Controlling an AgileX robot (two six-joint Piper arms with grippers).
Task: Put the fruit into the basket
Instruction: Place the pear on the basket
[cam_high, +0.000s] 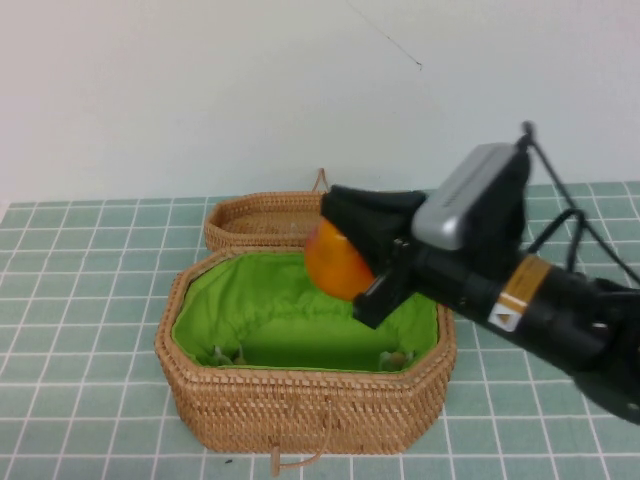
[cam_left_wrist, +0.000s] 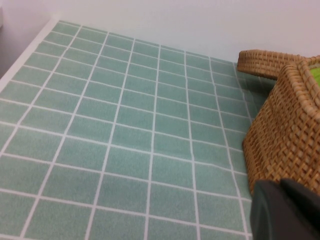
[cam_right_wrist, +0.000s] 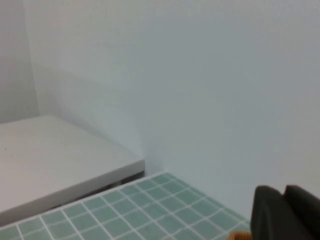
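Note:
The fruit (cam_high: 330, 265), a glossy yellow-orange pear, hangs in the air over the back right part of the basket (cam_high: 300, 410), a large wicker box with bright green lining. My right gripper (cam_high: 348, 258) is shut, its black fingertips at the top of the fruit. In the right wrist view dark fingers (cam_right_wrist: 285, 212) show, with only a small sliver of the fruit beside them. My left gripper (cam_left_wrist: 282, 210) is out of the high view. It sits low over the table beside the basket's outer wall (cam_left_wrist: 285, 130), with its fingers together and empty.
The shallow unlined wicker lid (cam_high: 260, 215) lies behind the basket, touching its back left edge; it also shows in the left wrist view (cam_left_wrist: 265, 62). Green tiled table (cam_high: 90, 300) spreads to the left. A white wall stands at the back.

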